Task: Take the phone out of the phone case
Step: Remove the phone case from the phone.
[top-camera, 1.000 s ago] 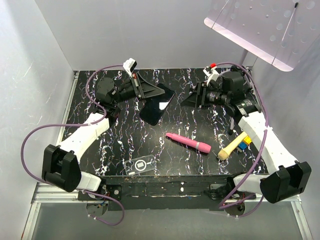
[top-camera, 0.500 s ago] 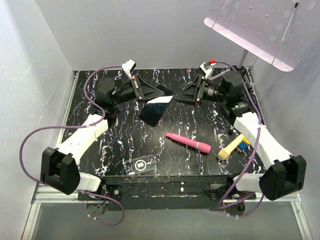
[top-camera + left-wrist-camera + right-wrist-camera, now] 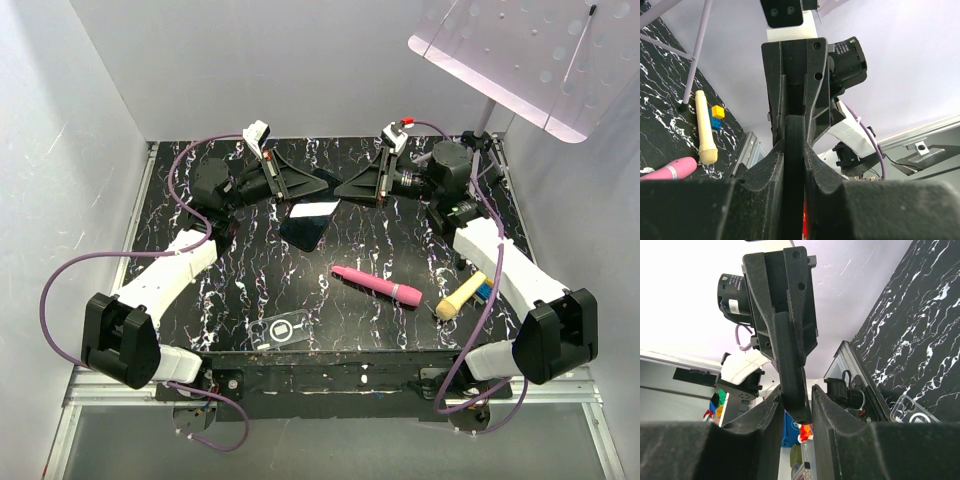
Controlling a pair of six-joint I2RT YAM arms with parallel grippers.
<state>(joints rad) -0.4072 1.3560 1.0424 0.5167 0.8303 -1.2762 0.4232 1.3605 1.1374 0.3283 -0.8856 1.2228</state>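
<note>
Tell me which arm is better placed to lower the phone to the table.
Left, probably. The left gripper is shut on the phone and holds it above the table, while the right gripper only straddles its other end, with its grip unclear.

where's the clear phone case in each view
top external: phone case low, left of centre
left wrist: not in it
right wrist: phone case at lower right
shared landmark: the phone, near the centre of the top view, edge-on mid-frame in both wrist views
</note>
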